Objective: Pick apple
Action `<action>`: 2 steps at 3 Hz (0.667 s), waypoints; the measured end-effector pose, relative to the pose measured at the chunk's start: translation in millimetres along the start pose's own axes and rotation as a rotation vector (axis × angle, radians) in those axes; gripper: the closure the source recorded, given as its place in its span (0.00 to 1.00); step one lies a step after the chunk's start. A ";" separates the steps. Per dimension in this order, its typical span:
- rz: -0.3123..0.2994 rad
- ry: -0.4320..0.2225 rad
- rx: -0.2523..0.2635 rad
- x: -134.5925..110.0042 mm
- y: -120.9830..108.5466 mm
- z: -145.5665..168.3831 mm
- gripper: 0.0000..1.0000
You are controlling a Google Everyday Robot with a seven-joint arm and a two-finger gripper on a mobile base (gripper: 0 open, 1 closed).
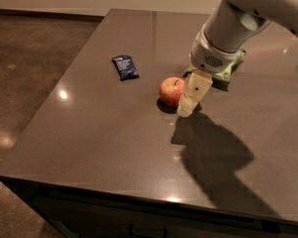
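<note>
The apple (171,90) is small, round and red-orange with a short stem, resting on the dark table (109,133) near its middle. My gripper (187,104) hangs from the white arm coming in from the upper right. It sits right beside the apple's right side, its tip well above the tabletop. Only one cream-coloured finger (192,93) shows, in front of the apple's right edge.
A dark blue snack packet (125,67) lies left of the apple. A green chip bag (227,71) lies behind the arm, mostly hidden by it. The table's left and front edges drop to a brown floor (30,73).
</note>
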State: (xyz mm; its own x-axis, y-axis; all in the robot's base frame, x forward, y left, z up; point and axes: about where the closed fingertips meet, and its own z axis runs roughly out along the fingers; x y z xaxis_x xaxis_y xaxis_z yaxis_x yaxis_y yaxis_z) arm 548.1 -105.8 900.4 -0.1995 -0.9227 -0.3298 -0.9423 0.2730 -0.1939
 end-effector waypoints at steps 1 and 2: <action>-0.007 0.008 -0.027 -10.5 -0.7 27.6 0.00; -0.012 0.013 -0.043 -15.1 -0.7 40.8 0.00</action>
State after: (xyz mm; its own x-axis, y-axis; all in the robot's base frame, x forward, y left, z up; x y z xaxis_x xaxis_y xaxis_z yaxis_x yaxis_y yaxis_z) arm 562.7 -80.9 867.8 -0.1918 -0.9294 -0.3153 -0.9551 0.2508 -0.1580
